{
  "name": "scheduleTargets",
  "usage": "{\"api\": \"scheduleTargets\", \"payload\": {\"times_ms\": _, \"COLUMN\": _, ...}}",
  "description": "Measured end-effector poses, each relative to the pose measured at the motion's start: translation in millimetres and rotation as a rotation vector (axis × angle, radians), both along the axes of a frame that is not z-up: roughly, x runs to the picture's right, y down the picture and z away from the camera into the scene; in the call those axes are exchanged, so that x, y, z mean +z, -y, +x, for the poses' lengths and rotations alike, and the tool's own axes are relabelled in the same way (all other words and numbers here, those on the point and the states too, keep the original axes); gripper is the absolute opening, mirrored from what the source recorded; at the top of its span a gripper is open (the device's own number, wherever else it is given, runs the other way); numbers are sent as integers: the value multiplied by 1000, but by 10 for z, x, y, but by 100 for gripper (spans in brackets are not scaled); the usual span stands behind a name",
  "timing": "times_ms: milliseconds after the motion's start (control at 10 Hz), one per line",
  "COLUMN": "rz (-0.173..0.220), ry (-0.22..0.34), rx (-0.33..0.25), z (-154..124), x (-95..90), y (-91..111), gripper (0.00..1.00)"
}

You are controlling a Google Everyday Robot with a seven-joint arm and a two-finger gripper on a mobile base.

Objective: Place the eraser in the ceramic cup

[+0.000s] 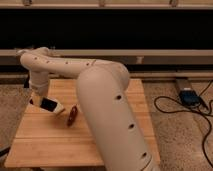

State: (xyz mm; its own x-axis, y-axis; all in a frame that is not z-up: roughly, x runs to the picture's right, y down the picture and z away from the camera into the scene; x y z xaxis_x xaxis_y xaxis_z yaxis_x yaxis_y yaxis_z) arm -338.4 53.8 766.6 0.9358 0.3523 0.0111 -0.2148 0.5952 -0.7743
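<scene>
Camera view: tool (45,102) hung low over the left of the wooden bench (45,145), shut; a dark red pepper-shaped item (72,115) lay just beside.

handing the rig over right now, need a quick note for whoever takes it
gripper: shut, over the left part of the wooden table, apparently clamped on the eraser.
ceramic cup: not in view; the arm hides much of the table.
dark red item: on the table just right of the gripper, not part of the job.
done: eraser looks picked up.
left: find the cup, bring the eraser over it, release.
</scene>
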Motion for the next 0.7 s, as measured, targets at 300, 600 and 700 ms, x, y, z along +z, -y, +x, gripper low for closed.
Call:
{"api": "scheduleTargets", "payload": {"times_ms": 300, "rz": 23, "ry": 46, "rx": 45, "z": 133, "x": -18, "y": 220, "gripper": 0}}
{"api": "scheduleTargets", "payload": {"times_ms": 600, "rz": 33, "ry": 54, "rx": 55, "z": 202, "x": -33, "y": 347, "gripper": 0}}
{"api": "scheduleTargets", "payload": {"times_ms": 700, "rz": 32, "ry": 55, "rx": 54, "z": 194, "x": -36, "y": 341, "gripper": 0}}
